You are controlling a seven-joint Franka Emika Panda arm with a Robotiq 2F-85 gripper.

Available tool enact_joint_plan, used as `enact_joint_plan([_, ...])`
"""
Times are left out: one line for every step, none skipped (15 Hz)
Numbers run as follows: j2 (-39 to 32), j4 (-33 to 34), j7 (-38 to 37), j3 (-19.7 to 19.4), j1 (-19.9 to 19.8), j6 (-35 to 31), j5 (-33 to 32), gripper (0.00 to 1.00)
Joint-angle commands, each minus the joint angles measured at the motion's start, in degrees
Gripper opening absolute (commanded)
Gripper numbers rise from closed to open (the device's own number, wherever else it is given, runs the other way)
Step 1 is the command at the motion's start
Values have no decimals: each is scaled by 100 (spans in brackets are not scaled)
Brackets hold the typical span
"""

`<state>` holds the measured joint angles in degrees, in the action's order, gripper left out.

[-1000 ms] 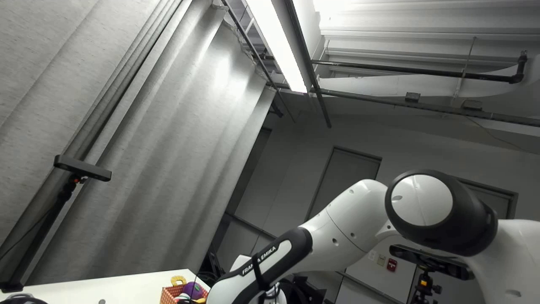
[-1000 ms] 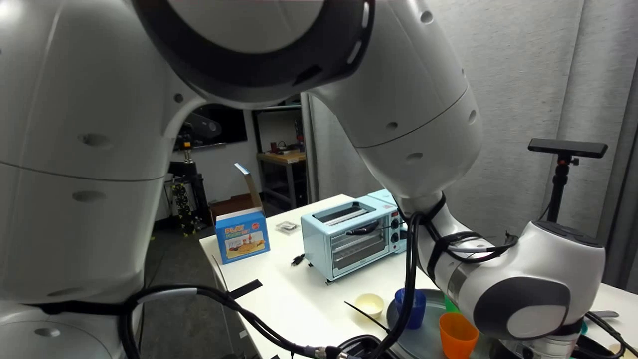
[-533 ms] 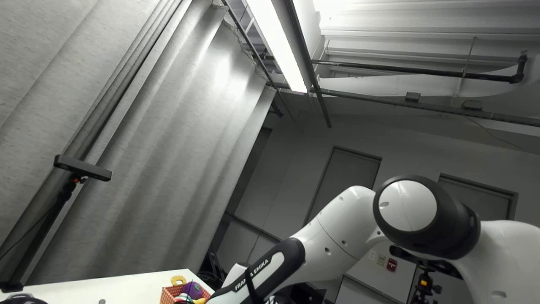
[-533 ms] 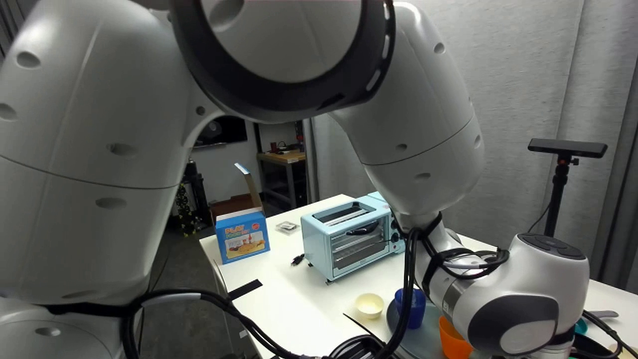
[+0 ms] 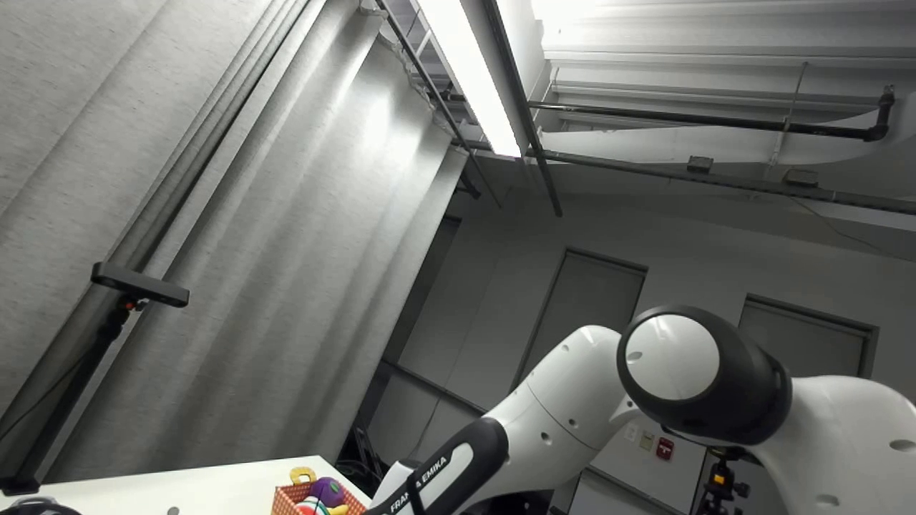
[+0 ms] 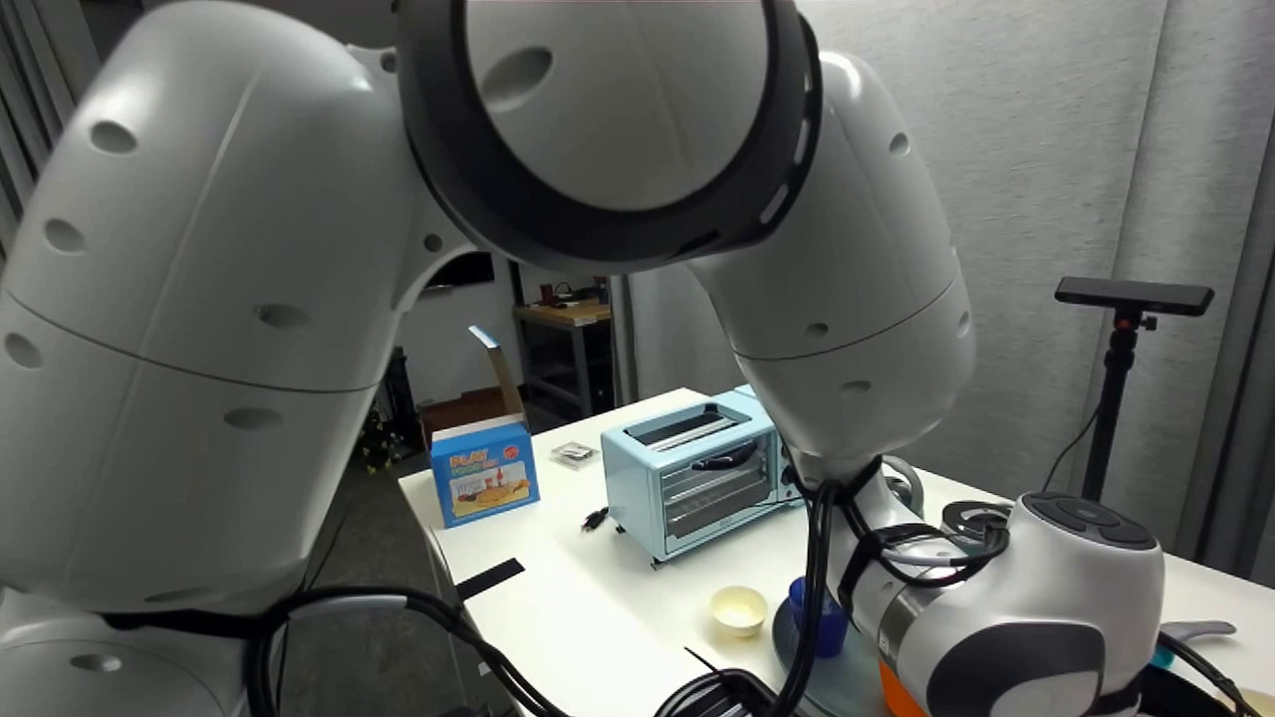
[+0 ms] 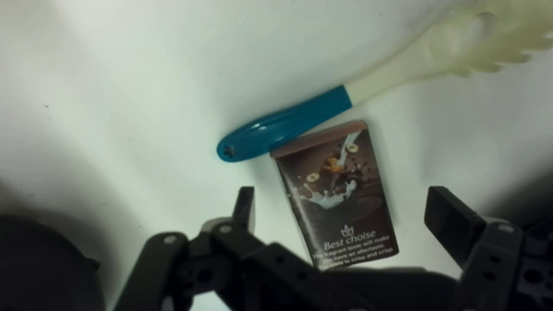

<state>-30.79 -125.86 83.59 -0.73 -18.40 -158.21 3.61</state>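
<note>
My gripper [image 7: 341,201] is open and empty in the wrist view, one finger on each side of a brown packet [image 7: 341,190]. The packet lies flat on the white table, slightly turned, with a splash picture and the words "Best choise". Its lower edge comes close to the dark gripper body. Neither fingertip appears to touch it. A spatula-like server with a blue handle [image 7: 285,123] and a cream toothed head [image 7: 484,41] lies just above the packet, its handle against or overlapping the packet's top edge. The fingers are out of view in both exterior views.
In an exterior view, a light blue toaster oven [image 6: 687,468], a blue box [image 6: 485,473], a cream bowl [image 6: 738,610], a blue cup [image 6: 833,631] and an orange cup [image 6: 896,695] are near the arm. A basket of toys [image 5: 288,498] stands at the table corner. A dark round object [image 7: 43,263] edges the wrist view.
The arm has come down: its elbow sits lower in both exterior views. The wrist has moved lower and slightly left in an exterior view, covering more of the orange cup.
</note>
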Motion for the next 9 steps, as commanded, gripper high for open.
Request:
enact_joint_plan([-76,-12,-268,-1,-5,-222,-183,100])
enact_joint_plan([-82,-11,-299,-5,-1,-226,-198,100])
enact_joint_plan([-87,-8,-323,-6,2,-231,-207,100])
enact_joint_plan([-92,-3,-345,-4,2,-230,-216,91])
enact_joint_plan([-94,-2,-370,-6,7,-235,-234,80])
enact_joint_plan([-97,-1,-390,-7,8,-236,-246,68])
enact_joint_plan([-103,3,-411,-7,10,-237,-258,58])
enact_joint_plan([-108,6,-429,-5,8,-246,-261,51])
enact_joint_plan([-111,9,-440,-1,4,-248,-259,43])
